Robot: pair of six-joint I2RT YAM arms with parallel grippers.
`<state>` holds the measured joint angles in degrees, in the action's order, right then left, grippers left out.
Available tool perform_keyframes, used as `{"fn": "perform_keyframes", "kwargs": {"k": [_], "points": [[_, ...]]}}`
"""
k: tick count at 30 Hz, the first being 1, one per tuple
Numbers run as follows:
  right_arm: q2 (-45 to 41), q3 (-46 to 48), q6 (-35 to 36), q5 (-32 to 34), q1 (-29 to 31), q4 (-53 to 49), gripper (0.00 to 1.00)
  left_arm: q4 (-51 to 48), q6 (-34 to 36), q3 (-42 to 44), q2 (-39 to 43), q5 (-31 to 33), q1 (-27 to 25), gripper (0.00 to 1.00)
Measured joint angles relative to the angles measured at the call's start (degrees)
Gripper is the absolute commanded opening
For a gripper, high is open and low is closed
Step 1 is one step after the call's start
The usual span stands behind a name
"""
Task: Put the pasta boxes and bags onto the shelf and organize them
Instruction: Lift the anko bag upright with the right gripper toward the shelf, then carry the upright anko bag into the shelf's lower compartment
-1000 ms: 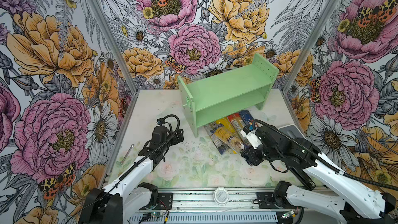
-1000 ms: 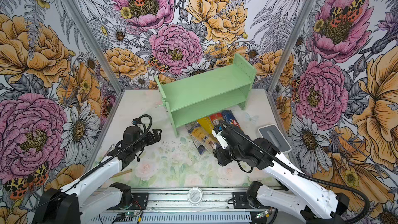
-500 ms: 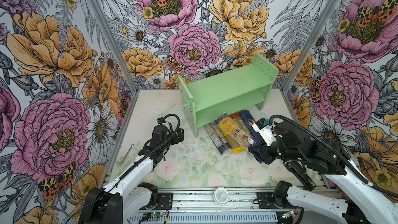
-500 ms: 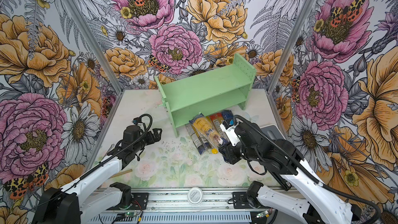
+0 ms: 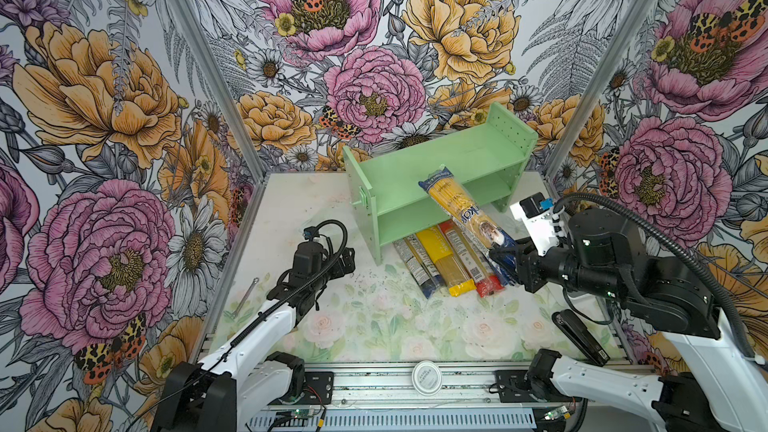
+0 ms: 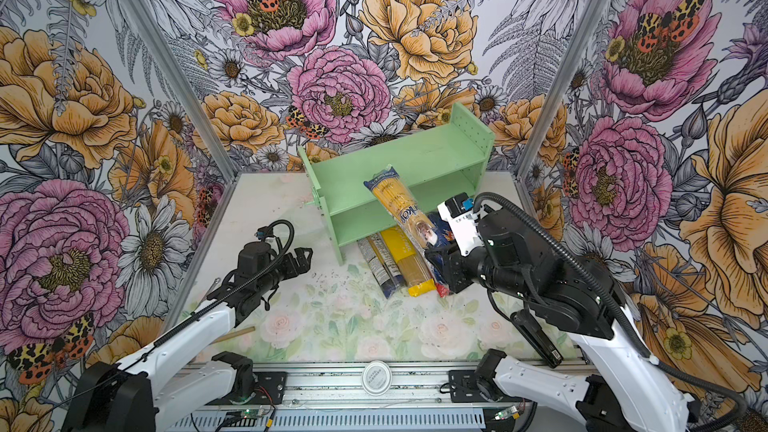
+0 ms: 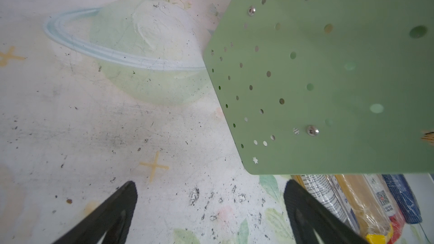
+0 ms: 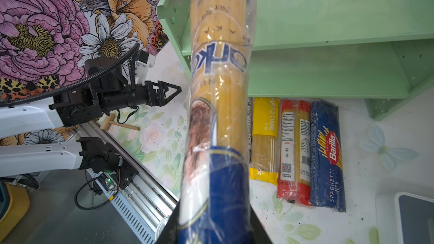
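In both top views the mint-green shelf (image 5: 490, 147) stands at 12 o'clock on the table (image 5: 374, 326). The right gripper (image 5: 505, 253) is clamped on the dark-blue end of a clear spaghetti pack (image 5: 455, 201), which is lifted and slants toward 11 o'clock, its far end over the shelf's upper board. At 6 o'clock from the shelf four packs lie side by side, far ends tucked under the lower board: a second clear pack (image 5: 415, 265), a yellow pack (image 5: 434, 247), a red pack (image 5: 467, 257) and a dark-blue pack (image 6: 444, 229). At 9 o'clock from them hangs the left gripper (image 5: 348, 258). Its wrist view shows the jaws spread wide, holding nothing, above bare table beside the shelf's peg-holed side panel. The right wrist view shows the held pack pinched between both fingers, and the yellow, red and dark-blue packs flat on the table beyond it.
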<state>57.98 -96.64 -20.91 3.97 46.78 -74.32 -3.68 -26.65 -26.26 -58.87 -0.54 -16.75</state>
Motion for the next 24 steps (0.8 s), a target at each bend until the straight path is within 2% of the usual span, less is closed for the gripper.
{"fn": "perform_keyframes", "kwargs": {"k": [7, 24], "points": [[8.3, -5.4, 0.5, 3.9, 0.0, 1.4, 0.00, -0.5, 0.1, 0.0, 0.7, 0.0, 0.0, 0.99], [24.7, -13.4, -3.0, 9.6, 0.0, 16.4, 0.00, -1.0, 0.2, 0.0, 2.3, 0.0, 0.0, 0.99]]}}
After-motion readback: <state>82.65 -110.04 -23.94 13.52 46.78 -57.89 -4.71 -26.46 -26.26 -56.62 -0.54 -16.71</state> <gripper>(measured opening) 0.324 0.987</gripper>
